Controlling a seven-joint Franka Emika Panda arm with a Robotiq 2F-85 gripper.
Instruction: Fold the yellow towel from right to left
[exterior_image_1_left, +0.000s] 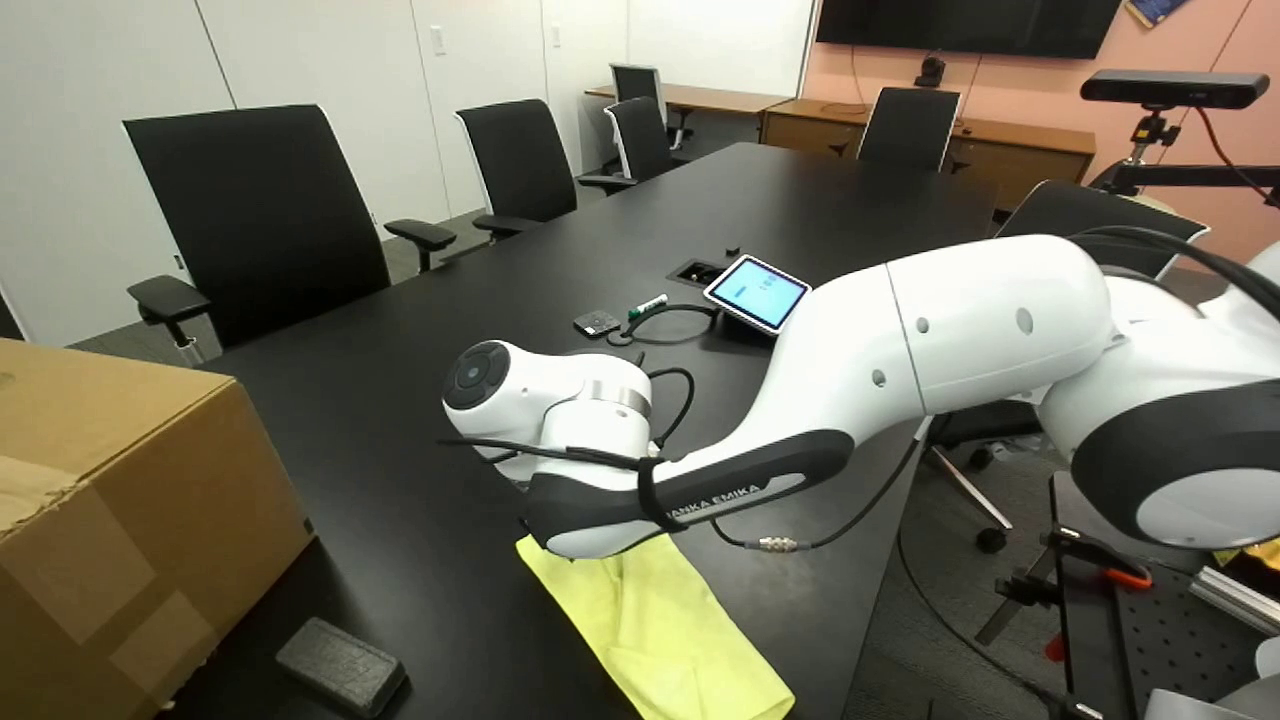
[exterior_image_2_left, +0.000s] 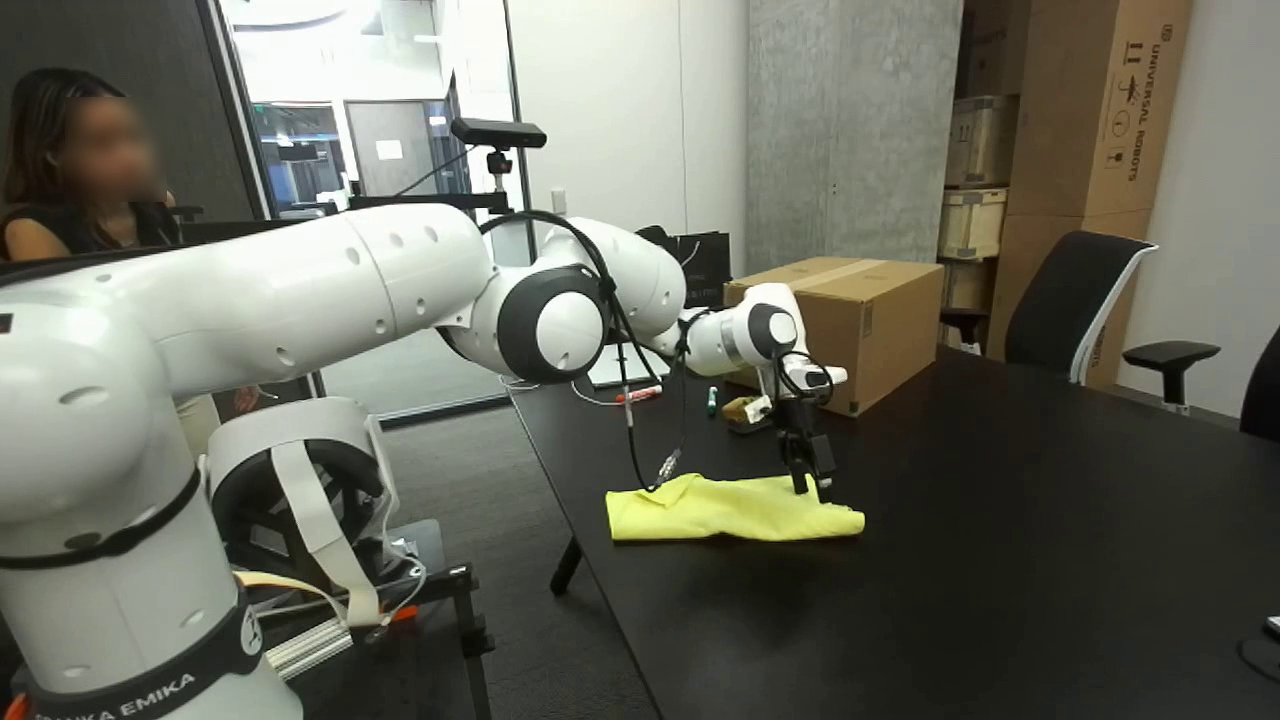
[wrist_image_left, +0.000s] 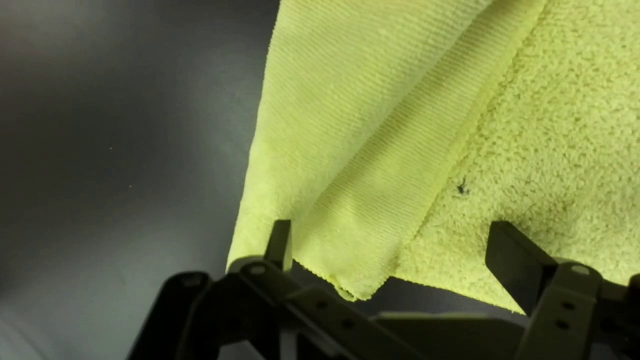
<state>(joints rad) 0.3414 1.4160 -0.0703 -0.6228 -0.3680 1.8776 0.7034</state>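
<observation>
The yellow towel (exterior_image_1_left: 665, 630) lies on the black table as a long folded strip; in an exterior view (exterior_image_2_left: 715, 512) a loose flap lies raised on it near the table edge. In the wrist view the towel (wrist_image_left: 370, 165) shows a smooth ribbed layer folded over a fluffy layer, with a dark speck on the fluffy part. My gripper (wrist_image_left: 391, 223) is open, its fingers spread wide over the towel's end with nothing clamped between them. In an exterior view the gripper (exterior_image_2_left: 811, 490) points down at the towel's far end; whether it touches the cloth is unclear. In the remaining view the arm hides it.
A cardboard box (exterior_image_1_left: 150, 520) stands on the table, also in an exterior view (exterior_image_2_left: 860, 335). A dark grey block (exterior_image_1_left: 342, 665) lies near it. A tablet (exterior_image_1_left: 757, 293), a cable and a marker (exterior_image_1_left: 648, 306) lie farther up. A person (exterior_image_2_left: 85, 180) is behind the arm.
</observation>
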